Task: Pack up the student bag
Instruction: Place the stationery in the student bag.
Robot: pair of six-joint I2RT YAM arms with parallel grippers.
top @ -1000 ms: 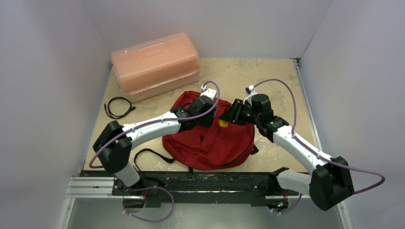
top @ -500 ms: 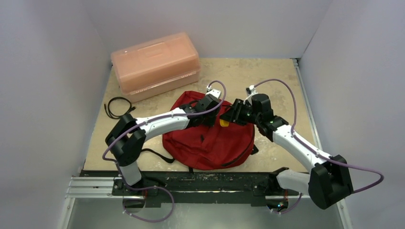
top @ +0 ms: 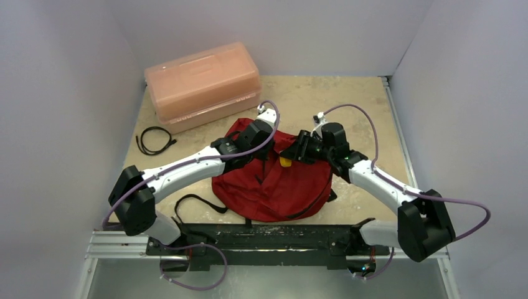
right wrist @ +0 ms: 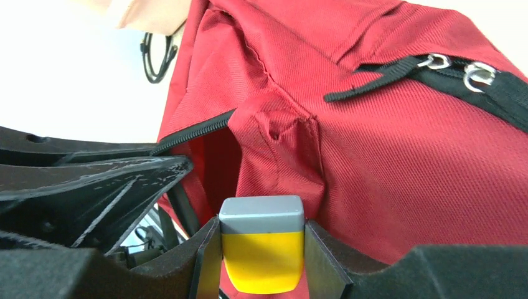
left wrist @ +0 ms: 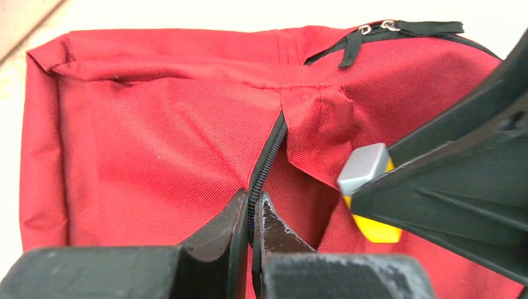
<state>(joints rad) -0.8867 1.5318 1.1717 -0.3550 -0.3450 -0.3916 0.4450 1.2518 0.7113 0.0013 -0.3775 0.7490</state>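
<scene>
The dark red student bag (top: 274, 184) lies flat between the arms, its front zipper (left wrist: 268, 156) partly undone. My left gripper (top: 264, 147) is at the bag's upper middle, and the left wrist view shows this gripper (left wrist: 252, 200) shut on the black zipper edge of the opening. Just to its right, my right gripper (top: 289, 156) is shut on a small yellow block with a grey cap (right wrist: 261, 249). It holds the block right at the mouth of the opening (right wrist: 215, 159). The same block (left wrist: 368, 187) shows in the left wrist view beside the zipper.
A translucent orange-pink plastic box (top: 202, 84) stands at the back left. A coiled black cable (top: 154, 139) lies left of the bag. The bag's black strap (top: 199, 202) trails toward the front rail (top: 249, 240). Walls close in on both sides.
The left jaws have closed onto the zipper edge, and the left arm has risen a little. The right gripper with the block has moved slightly left toward the opening.
</scene>
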